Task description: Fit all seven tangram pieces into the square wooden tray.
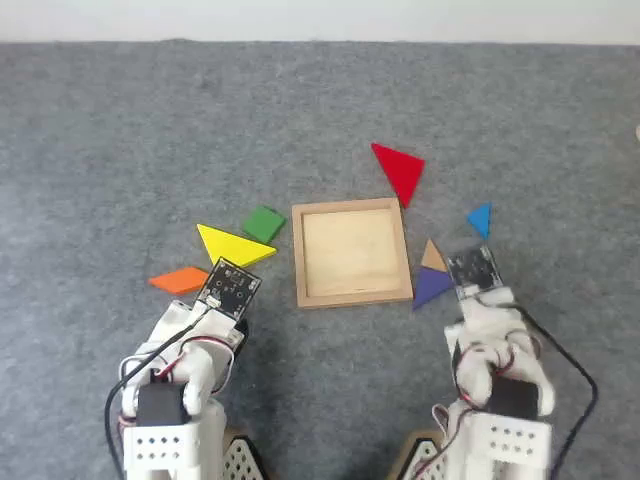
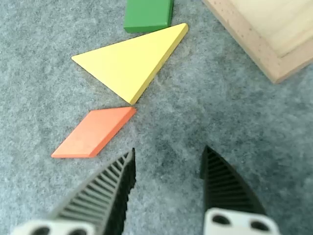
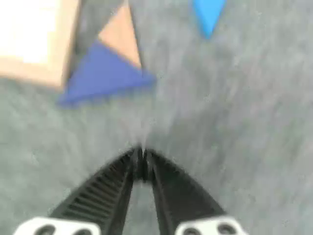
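The square wooden tray lies empty at the table's middle. Left of it lie a green square, a yellow triangle and an orange parallelogram. My left gripper is open just short of the orange parallelogram, with the yellow triangle and green square beyond. A red triangle lies behind the tray, a blue triangle to its right. A tan triangle and a purple triangle touch near the tray's right corner. My right gripper is shut, empty, short of the purple triangle.
Grey carpet covers the table. Open carpet stretches behind the tray and between the two arms. The tray's corner shows in the left wrist view, its edge in the right wrist view.
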